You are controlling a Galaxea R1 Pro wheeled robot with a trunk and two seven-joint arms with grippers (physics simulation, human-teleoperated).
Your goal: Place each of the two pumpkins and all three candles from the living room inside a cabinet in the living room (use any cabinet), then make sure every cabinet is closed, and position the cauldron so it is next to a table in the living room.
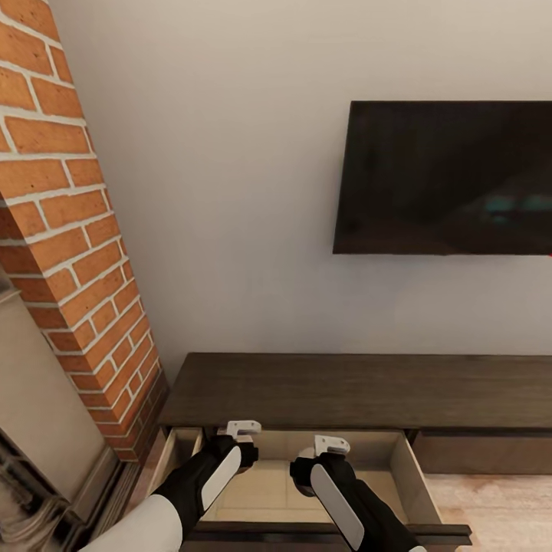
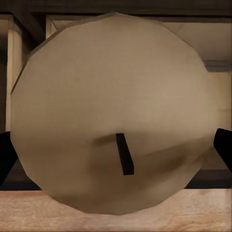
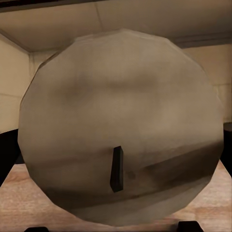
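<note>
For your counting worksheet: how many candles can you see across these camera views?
2. One candle is gripped in the left gripper, the other candle in the right gripper, both above the open cabinet drawer. Others may be hidden.

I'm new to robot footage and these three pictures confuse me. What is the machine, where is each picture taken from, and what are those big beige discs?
It is a simulated wheeled robot with two arms. The big picture looks down from its head: both arms reach over an open drawer of the low dark cabinet, below a wall-mounted TV and beside a brick chimney. The other two pictures come from cameras at each wrist, looking along the fingers. Each disc is the top of a candle seen very close, wick in the middle: one candle in the left gripper, another candle in the right gripper. Dark fingers flank them.
</note>
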